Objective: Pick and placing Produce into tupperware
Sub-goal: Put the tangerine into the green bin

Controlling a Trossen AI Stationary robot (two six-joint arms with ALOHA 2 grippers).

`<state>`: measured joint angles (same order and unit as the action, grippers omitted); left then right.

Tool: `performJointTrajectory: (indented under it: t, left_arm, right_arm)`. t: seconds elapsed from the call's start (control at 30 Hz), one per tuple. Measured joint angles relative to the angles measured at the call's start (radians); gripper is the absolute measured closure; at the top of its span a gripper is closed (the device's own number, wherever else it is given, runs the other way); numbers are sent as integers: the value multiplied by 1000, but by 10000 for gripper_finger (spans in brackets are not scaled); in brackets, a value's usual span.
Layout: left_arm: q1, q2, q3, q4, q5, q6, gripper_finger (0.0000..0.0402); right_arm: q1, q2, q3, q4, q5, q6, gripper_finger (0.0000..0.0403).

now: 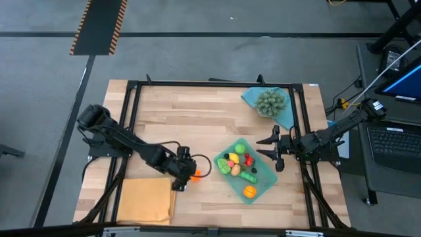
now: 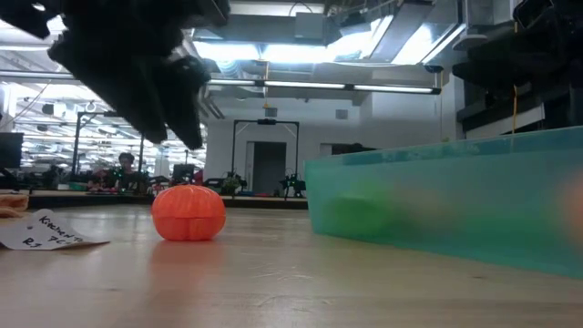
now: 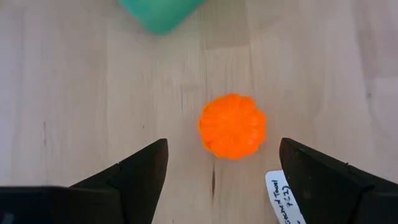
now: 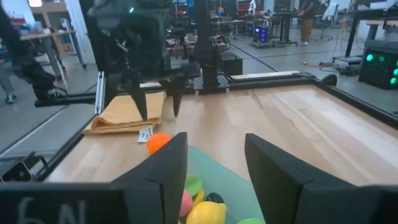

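Note:
An orange ribbed toy piece (image 3: 232,126) rests on the wood just left of the tupperware (image 1: 262,189), also seen in the low view (image 2: 188,212) and the high view (image 1: 195,175). My left gripper (image 3: 224,171) is open and hovers above and just short of the piece, one finger to either side of it, touching nothing (image 1: 183,168). The teal tupperware (image 2: 455,205) holds several small produce pieces: yellow, red, green, orange and dark ones. My right gripper (image 4: 214,162) is open and waits over the tupperware's right edge (image 1: 272,149).
A spiky grey-green ball (image 1: 271,102) sits on a blue cloth (image 1: 250,97) at the far right. A folded orange-yellow cloth (image 1: 146,201) lies at the near left. A small paper tag (image 3: 285,196) lies by the orange piece. Black frame rails border the table.

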<state>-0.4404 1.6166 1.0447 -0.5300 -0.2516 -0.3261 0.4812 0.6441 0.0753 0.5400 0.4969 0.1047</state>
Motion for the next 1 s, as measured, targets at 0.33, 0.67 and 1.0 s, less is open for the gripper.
performJointTrajectory:
  t: [0.33, 0.67, 1.0]
  left_arm:
    - [0, 105, 52, -33, 0, 22, 104]
    - [-7, 105, 52, -17, 0, -32, 104]
    - [-14, 105, 52, 8, 2, -62, 104]
  right_arm:
    - [0, 29, 0, -3, -2, 50, 240]
    - [0, 65, 0, -2, -2, 77, 240]
    - [0, 69, 0, 0, -2, 77, 240]
